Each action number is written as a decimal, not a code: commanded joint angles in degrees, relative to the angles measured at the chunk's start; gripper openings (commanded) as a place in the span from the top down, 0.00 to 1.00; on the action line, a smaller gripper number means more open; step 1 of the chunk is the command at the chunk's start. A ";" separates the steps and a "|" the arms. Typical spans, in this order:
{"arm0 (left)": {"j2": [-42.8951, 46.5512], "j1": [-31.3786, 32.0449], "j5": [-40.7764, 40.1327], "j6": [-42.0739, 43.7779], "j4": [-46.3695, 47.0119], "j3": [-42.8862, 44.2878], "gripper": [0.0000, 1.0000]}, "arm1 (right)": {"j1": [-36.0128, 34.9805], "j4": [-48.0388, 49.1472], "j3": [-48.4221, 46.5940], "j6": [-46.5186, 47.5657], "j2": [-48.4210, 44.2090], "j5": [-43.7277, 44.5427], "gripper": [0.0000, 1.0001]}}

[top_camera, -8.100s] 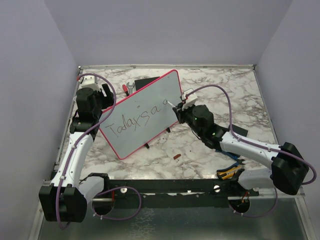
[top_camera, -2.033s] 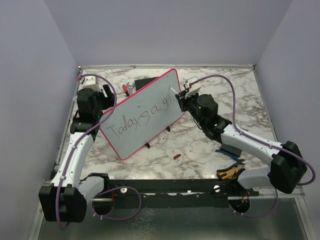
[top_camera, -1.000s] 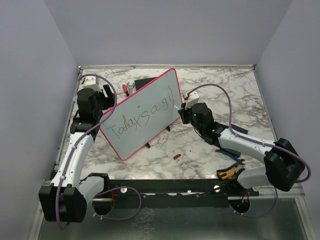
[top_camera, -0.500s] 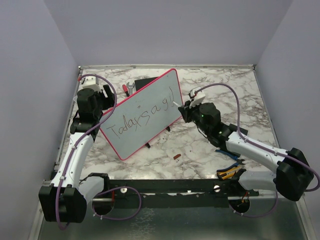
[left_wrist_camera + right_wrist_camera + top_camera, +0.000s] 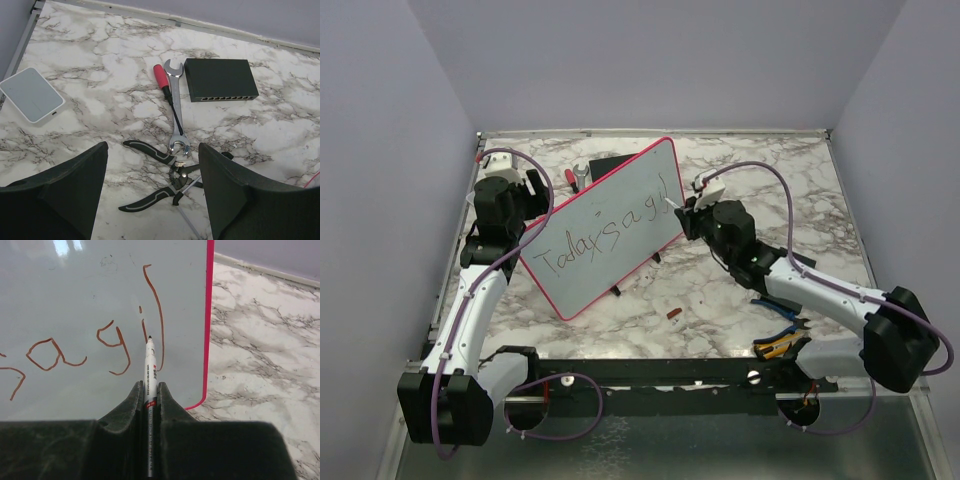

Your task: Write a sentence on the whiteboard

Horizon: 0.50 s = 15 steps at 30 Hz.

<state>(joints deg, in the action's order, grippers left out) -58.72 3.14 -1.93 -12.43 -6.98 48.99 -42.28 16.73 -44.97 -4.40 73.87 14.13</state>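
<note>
Pale lilac walls close in a marble-patterned table. On it the whiteboard stands propped on its small black feet, its long axis running diagonally from the near left to the far right. Along that axis runs the sentence, readable so far as "Today's a gi" plus one tall stroke just past the "i". The right gripper sits off the board's far-right end, clenched on a marker whose barrel points at the board face. The tip lies between the "i" and the tall stroke, though whether it touches the surface cannot be told. What the coming move turns on is the unwritten strip: it lies to the right of the tip, toward the pink frame, and it is narrow. I judge that the remaining letters will have to be small or cramped, with some risk of the tip running onto the frame. The right arm is plainly the nearer one to that end. The left gripper is by the board's left end, on its back side, with its fingers spread wide and nothing between them. Its camera looks onto the table behind the board, where a wrench, a red-handled screwdriver, dark-handled pliers and a black box lie near one another.
</note>
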 commanded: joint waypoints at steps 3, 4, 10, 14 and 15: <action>0.64 0.43 0.90 0.21 -1.01 -0.92 0.26 | 0.17 2.73 -2.98 2.33 2.29 2.25 0.99; 0.63 0.40 0.95 0.21 -0.99 -0.92 0.26 | 0.16 2.82 -3.21 2.56 2.66 2.55 0.99; 0.71 0.42 0.92 0.26 -0.97 -0.92 0.26 | 0.11 3.36 -3.97 3.21 4.14 2.99 1.00; 0.69 0.45 0.97 0.25 -1.01 -0.92 0.26 | 0.10 3.60 -4.24 3.28 4.66 4.05 0.99; 0.71 0.43 0.96 0.28 -0.97 -0.92 0.26 | 0.14 3.59 -4.27 3.34 4.75 4.33 0.99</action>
<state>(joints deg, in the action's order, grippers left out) -58.72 3.14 -1.93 -12.43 -6.98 48.95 -42.28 18.39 -47.37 -1.89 77.38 16.08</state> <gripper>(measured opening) 0.739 0.102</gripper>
